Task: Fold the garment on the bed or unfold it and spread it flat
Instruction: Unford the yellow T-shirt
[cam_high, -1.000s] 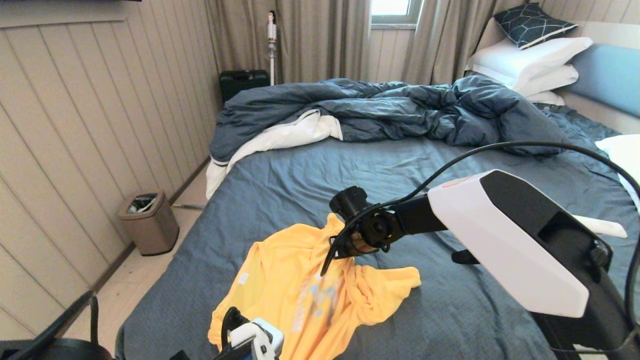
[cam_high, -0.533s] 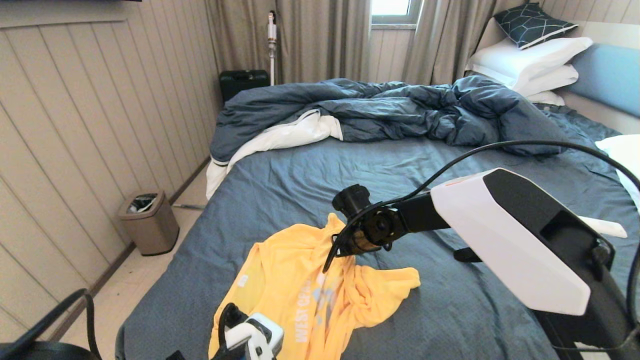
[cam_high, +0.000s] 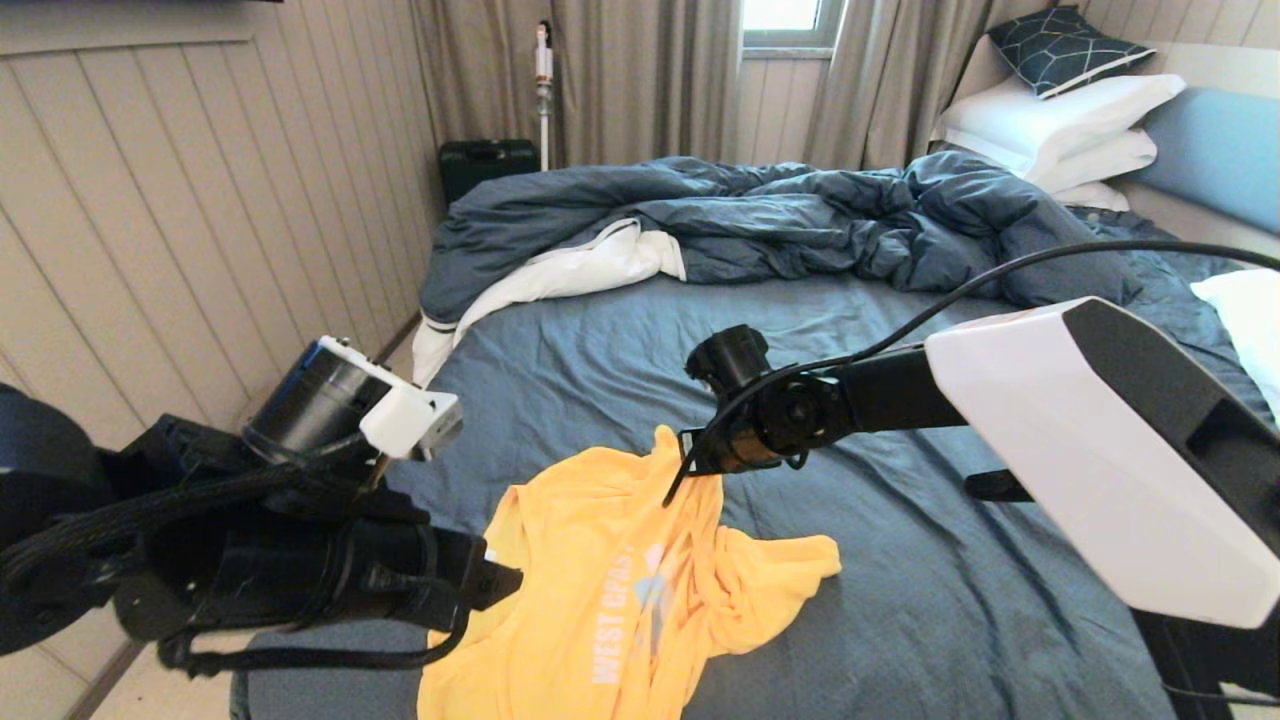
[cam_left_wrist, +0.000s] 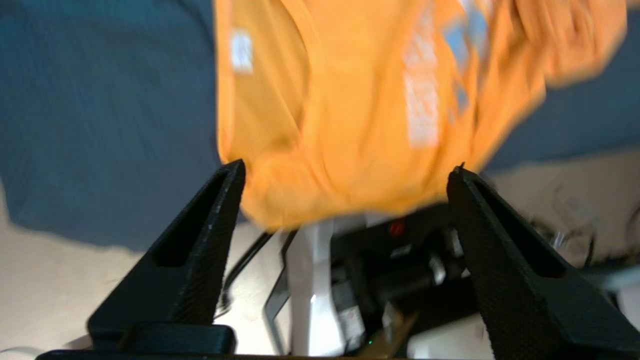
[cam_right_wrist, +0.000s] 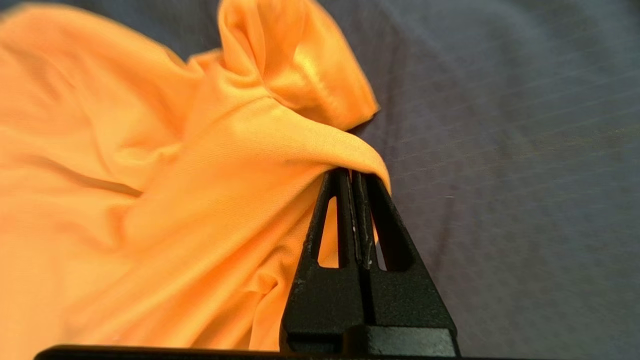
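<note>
head view: yellow t-shirt (cam_high: 610, 570) lies crumpled on the bed (cam_high: 900, 560) at its near edge; right gripper (cam_high: 690, 470) lifts its far edge; left gripper (cam_high: 500, 580) beside its left side.
left wrist view: fingers (cam_left_wrist: 200, 235) spread wide, empty, t-shirt beyond.
right wrist view: fingers (cam_right_wrist: 345, 200) pinched together on a fabric fold.

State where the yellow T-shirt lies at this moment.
In the head view, the yellow T-shirt lies crumpled on the bed near its foot, its upper edge pinched in the right claw.
</note>
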